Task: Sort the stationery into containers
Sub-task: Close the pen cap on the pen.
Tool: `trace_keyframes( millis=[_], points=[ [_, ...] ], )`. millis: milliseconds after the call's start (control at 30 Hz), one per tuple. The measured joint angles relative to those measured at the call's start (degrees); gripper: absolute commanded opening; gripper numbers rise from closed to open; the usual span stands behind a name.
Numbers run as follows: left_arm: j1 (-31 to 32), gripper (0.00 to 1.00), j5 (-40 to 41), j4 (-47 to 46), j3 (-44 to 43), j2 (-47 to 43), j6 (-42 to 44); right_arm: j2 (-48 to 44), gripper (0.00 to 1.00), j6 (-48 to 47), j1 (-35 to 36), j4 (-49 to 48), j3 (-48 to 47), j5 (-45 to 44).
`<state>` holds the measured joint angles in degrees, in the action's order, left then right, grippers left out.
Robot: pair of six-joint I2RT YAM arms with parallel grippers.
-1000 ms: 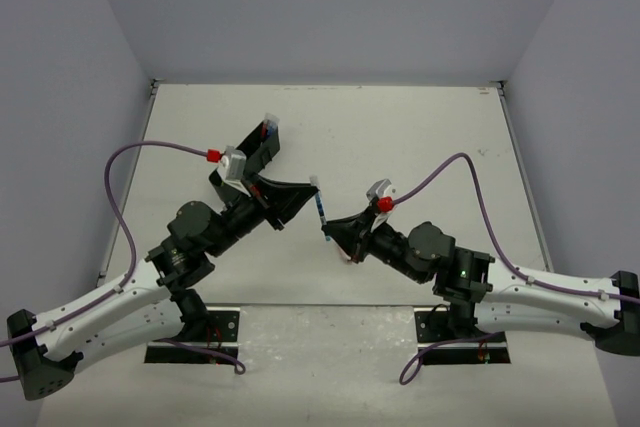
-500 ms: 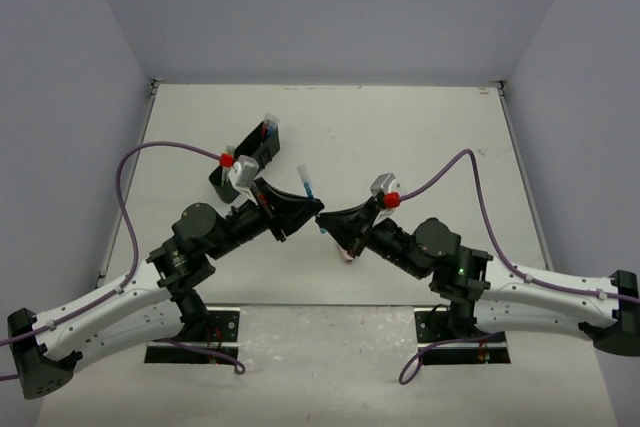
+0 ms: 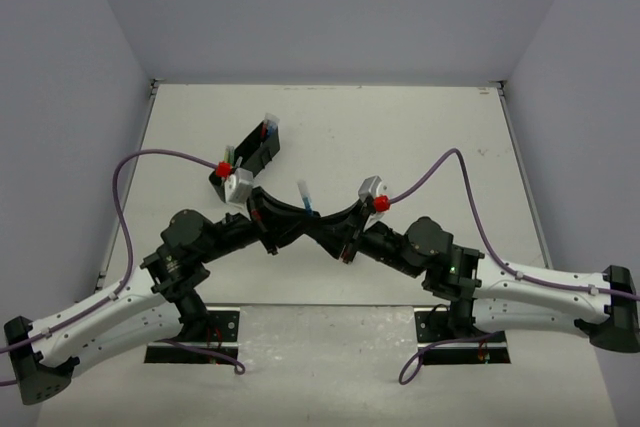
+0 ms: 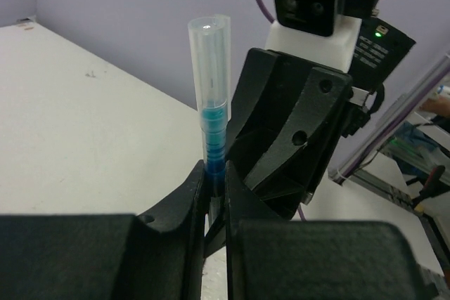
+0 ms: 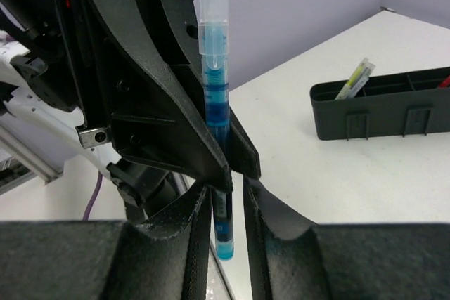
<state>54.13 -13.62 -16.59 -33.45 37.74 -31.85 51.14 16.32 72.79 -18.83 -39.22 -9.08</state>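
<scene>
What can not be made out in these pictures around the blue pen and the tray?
1. Top view: left end effector and right end effector merge into one black shape, hiding who grips the blue pen.
2. Left wrist view: its own fingers hide the pen's lower end.
3. Right wrist view: the frame edge cuts the organiser tray; its wall hides most contents.

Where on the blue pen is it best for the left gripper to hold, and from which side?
Grip the blue pen on its blue lower barrel, coming from the side with the jaws across it. It stands upright, its clear end free above. The left gripper seems clamped there already; the right gripper stands slightly open around it.
</scene>
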Motion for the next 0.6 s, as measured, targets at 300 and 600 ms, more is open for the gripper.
trace_keyframes(
  millis=[300, 600],
  points=[
    [-0.11, 0.19, -6.87, -4.4, 0.0, 0.61, 1.59, 0.71, 0.0, 0.41, -0.34, 0.35, -1.05, 6.75],
    [0.07, 0.98, -6.94, 0.01, -4.83, 2.82, 4.36, -2.39, 0.0, 0.53, -1.28, 0.46, -0.41, 9.24]
  ],
)
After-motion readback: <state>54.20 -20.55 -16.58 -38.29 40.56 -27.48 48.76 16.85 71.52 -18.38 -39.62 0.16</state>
